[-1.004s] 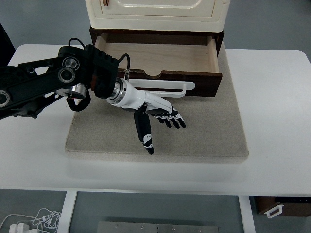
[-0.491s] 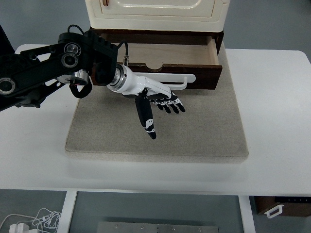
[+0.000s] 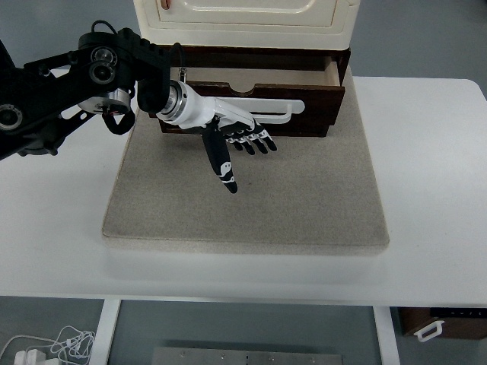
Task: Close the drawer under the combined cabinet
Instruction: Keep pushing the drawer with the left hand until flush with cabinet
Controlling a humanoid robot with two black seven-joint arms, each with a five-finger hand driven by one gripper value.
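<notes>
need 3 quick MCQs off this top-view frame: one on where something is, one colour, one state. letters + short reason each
1. Where is the left hand?
A. Inside the drawer
B. Against the drawer's front panel, over the grey mat
C. On the bare table at the right edge

2. What colour is the handle on the drawer front?
A. White
B. Red
C. Black

3. What state is the drawer in?
A. Fully shut
B. Removed and lying on the mat
C. Partly open

Answers:
1. B: the hand lies along the dark front panel, fingers extended above the mat.
2. A: a white bar runs across the dark brown front.
3. C: a strip of the light wooden interior shows beneath the cream cabinet.
</notes>
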